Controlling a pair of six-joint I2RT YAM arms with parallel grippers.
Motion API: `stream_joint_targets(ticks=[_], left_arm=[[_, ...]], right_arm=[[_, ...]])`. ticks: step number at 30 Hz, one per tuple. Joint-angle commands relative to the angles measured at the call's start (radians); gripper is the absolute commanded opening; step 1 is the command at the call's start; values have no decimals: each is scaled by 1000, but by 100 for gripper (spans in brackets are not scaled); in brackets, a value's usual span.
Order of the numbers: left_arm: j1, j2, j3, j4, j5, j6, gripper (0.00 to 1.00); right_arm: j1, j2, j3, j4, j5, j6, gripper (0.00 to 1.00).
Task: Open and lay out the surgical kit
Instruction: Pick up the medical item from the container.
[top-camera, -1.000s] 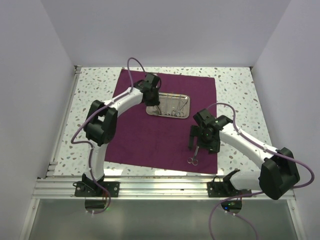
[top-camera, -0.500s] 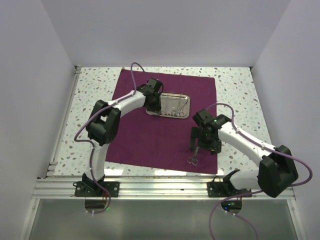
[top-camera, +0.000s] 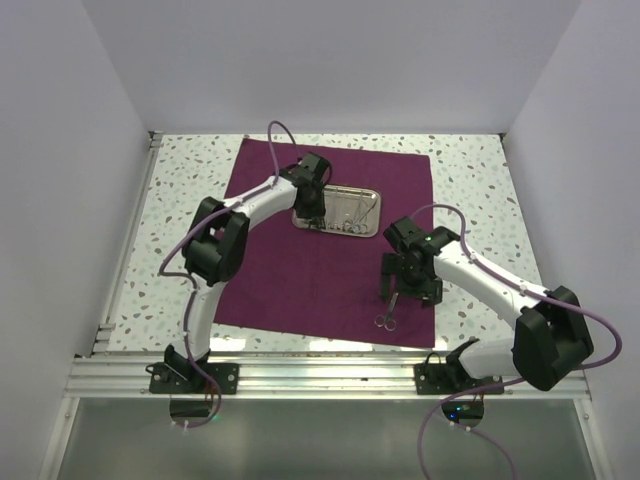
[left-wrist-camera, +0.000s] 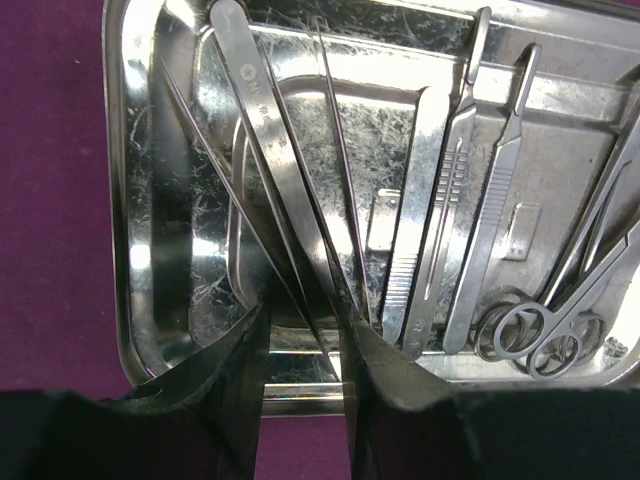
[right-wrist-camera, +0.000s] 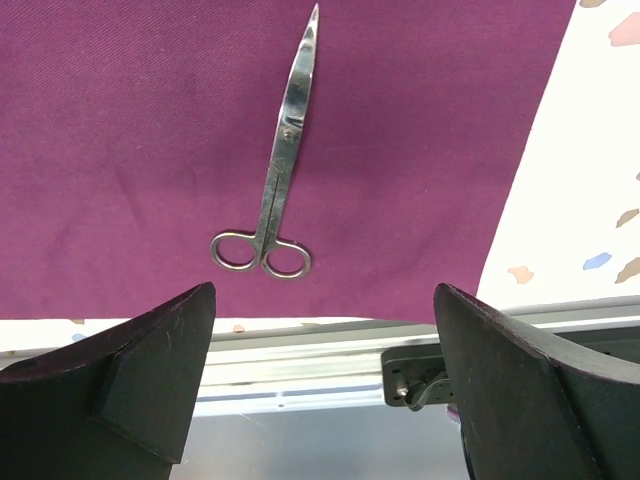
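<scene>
The surgical kit's maroon cloth (top-camera: 290, 270) lies spread flat on the table. Its steel tray (top-camera: 375, 212) stands on the far half of the cloth and holds tweezers (left-wrist-camera: 265, 120), scalpel handles (left-wrist-camera: 450, 200) and ring-handled instruments (left-wrist-camera: 530, 335). My left gripper (top-camera: 316, 215) points down at the tray's left end. In the left wrist view this gripper (left-wrist-camera: 303, 315) stands narrowly open, with the tweezers' near end running between its fingers. A pair of scissors (top-camera: 386, 315) lies shut on the cloth near the front edge. My right gripper (right-wrist-camera: 322, 300) hovers wide open over the scissors (right-wrist-camera: 275, 180), holding nothing.
The speckled table (top-camera: 480, 200) shows around the cloth, with white walls on three sides. An aluminium rail (top-camera: 320, 375) with both arm bases runs along the near edge, just past the cloth's front hem (right-wrist-camera: 300, 318).
My left arm has swung its elbow right and the left gripper has edged lower over the tray's left end. The right arm has barely moved.
</scene>
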Motion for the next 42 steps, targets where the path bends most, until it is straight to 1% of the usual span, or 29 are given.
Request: stream_joint_targets(ticks=[1,7,11,12,16,17,21,25,28,31,34,36,39,40,42], left_arm=[[-2,32,52,-49,-66,-7,37],[4,65,58,-107,-118,-1,32],[4,72,35,-103,-118,5,28],[4,81,35,-101,-109,7,22],[8,109,34,-95,-70,17,9],[10,115,40,-95,-55,19,0],[11,117,46,-98,-37,28,0],[22,69,75,-120,-20,34,0],[22,23,129,-152,-18,43,0],[22,-6,217,-189,-15,57,0],[22,-27,256,-221,-12,65,0],[22,-49,250,-224,-6,74,0],[21,-104,190,-236,3,79,0],[19,-132,113,-226,2,80,0],[15,-248,-3,-195,2,86,0]], right_arm=[[2,1,36,-29,26,-14,93],[1,6,39,-32,34,-15,93],[1,12,42,-32,37,-18,93],[-1,13,42,-31,36,-18,93],[-1,20,45,-26,31,-20,93],[-1,21,45,-26,33,-21,93],[-1,29,48,-19,28,-23,93],[-1,36,51,-6,20,-24,92],[1,49,60,0,14,-27,92],[-1,62,79,6,16,-43,92],[1,79,100,9,13,-54,93],[-1,90,114,14,10,-61,93],[-1,102,129,15,11,-75,93],[-1,105,140,14,14,-84,93],[-2,119,160,15,17,-92,93]])
